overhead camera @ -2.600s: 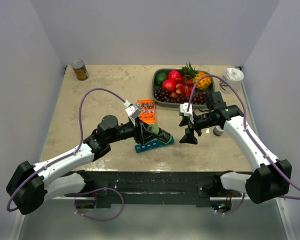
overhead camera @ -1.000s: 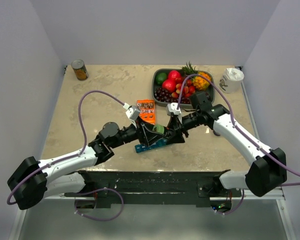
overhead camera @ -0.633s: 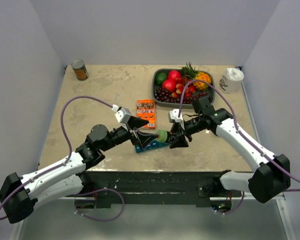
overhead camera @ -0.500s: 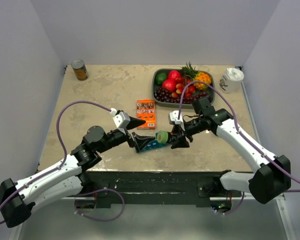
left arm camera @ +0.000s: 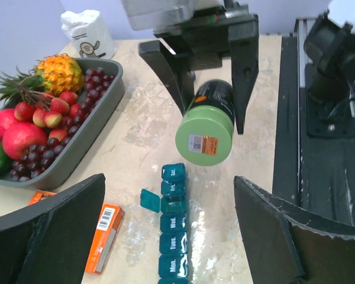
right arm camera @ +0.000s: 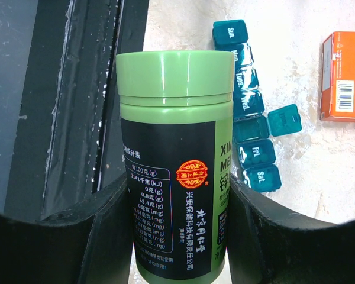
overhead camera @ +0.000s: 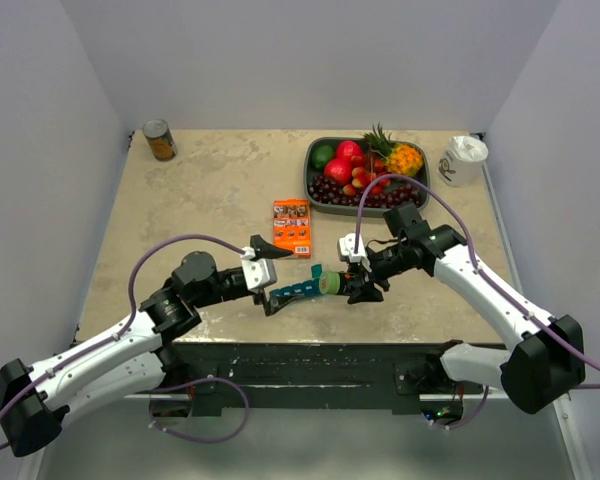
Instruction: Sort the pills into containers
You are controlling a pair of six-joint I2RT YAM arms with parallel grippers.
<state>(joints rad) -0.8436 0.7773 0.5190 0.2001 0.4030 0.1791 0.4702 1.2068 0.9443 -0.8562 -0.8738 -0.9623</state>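
The right gripper (overhead camera: 348, 284) has its fingers (right arm camera: 100, 236) clamped on the body of the green bottle (overhead camera: 327, 283), holding it level over the bench (overhead camera: 210, 190) at lower centre of the overhead view. Its cap is aimed at the left gripper (overhead camera: 272, 275), likely offered up for a twist-off! The left fingers (left arm camera: 53, 231) are spread wide with nothing between them, squared up to that cap. The teal pill organiser (left arm camera: 173, 228) lies on the bench just below the bottle in the left wrist view, one lid flipped open, probably ready to take pills.
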